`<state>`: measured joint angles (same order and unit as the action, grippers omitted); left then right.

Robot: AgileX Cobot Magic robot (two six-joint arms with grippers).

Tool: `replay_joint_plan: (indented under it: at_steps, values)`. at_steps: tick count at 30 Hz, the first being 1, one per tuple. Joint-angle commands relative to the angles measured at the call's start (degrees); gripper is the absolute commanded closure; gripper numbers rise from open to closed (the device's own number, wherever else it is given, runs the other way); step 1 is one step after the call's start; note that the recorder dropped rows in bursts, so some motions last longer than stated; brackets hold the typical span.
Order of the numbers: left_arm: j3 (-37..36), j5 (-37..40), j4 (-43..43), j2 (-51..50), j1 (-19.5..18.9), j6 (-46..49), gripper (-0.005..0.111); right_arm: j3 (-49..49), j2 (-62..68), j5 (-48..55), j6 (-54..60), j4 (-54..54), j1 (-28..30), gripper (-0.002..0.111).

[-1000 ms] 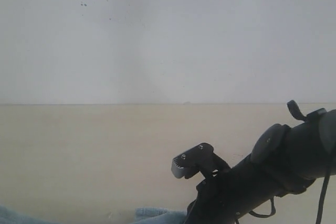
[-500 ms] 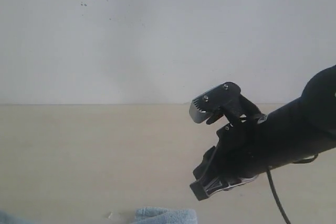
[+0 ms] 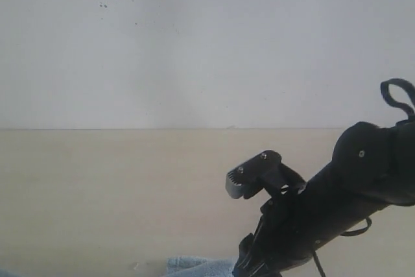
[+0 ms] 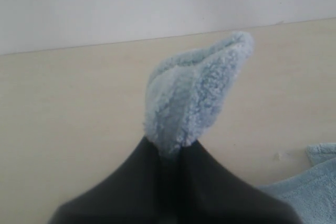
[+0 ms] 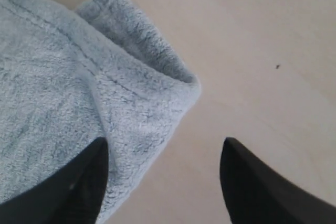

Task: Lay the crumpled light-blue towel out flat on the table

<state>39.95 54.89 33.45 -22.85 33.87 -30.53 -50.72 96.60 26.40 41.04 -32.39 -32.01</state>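
Left gripper is clamping fully down on a corner of the towel. Right gripper is hanging partly open, gripping nothing. Table is running back to the wall. Towel's main body is lying on the table under the right gripper, one finger over terry, the other over bare table. Pinched corner is sticking out past the left fingertips, long axis in line with them, tip pointing toward the wall. Folded-over corner by the right gripper is pointing onto bare table. Exterior view is catching only a sliver of towel at its bottom edge.
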Motion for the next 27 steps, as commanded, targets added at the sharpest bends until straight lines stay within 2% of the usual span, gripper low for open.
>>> replay_joint_plan:
  at_steps: [1, 5, 11, 13, 14, 15, 16, 17, 20, 22, 24, 27]
  values:
    - [0.5, -0.9, 0.0, 0.5, -0.1, 0.2, 0.103, -0.2, 2.9, -2.0, 5.8, -4.1, -2.6, 0.049]
    - [0.5, -0.9, 0.0, 0.5, -0.1, 0.2, 0.103, -0.3, 5.4, -5.3, 7.4, -4.5, -5.6, 0.049]
    - [0.5, -0.9, 0.0, 0.5, -0.1, 0.8, 0.103, -1.0, 10.1, -8.7, 7.5, -4.5, -7.0, 0.049]
    - [0.5, -0.9, 0.0, 0.5, -0.1, 1.5, 0.103, -1.9, 11.5, -7.5, 7.5, -4.5, -7.0, 0.060]
    - [0.5, -0.9, 0.0, 0.5, -0.1, 1.8, 0.103, -1.9, 11.7, -7.6, 7.5, -4.5, -7.1, 0.077]
    - [0.5, -0.9, 0.0, 0.5, -0.1, 1.8, 0.103, -1.9, 11.7, -7.8, 7.5, -4.5, -7.1, 0.087]
    - [0.5, -0.9, 0.0, 0.5, -0.1, 1.8, 0.103, -1.9, 11.2, -8.8, 7.3, -4.5, -7.1, 0.103]
    - [0.5, -0.9, 0.0, 0.5, -0.1, 1.8, 0.103, -1.9, 10.9, -9.5, 6.7, -4.5, -7.1, 0.109]
    - [0.5, -0.9, -1.0, 0.5, -0.1, 1.8, 0.103, -1.9, 7.3, -10.0, 5.7, -3.9, -6.6, 0.102]
    - [0.5, -0.9, -2.6, 0.5, -0.1, 1.8, 0.103, -1.9, 3.1, -7.2, 2.9, -0.7, -5.3, 0.102]
    - [0.5, -2.2, -7.2, 0.5, -0.1, 3.8, 0.103, -1.9, -1.1, -4.6, -3.3, 7.6, -3.5, 0.102]
    - [0.5, -6.1, -22.0, 0.4, -0.1, 14.2, 0.103, -1.9, -8.8, 1.2, -17.3, 24.7, 0.3, 0.102]
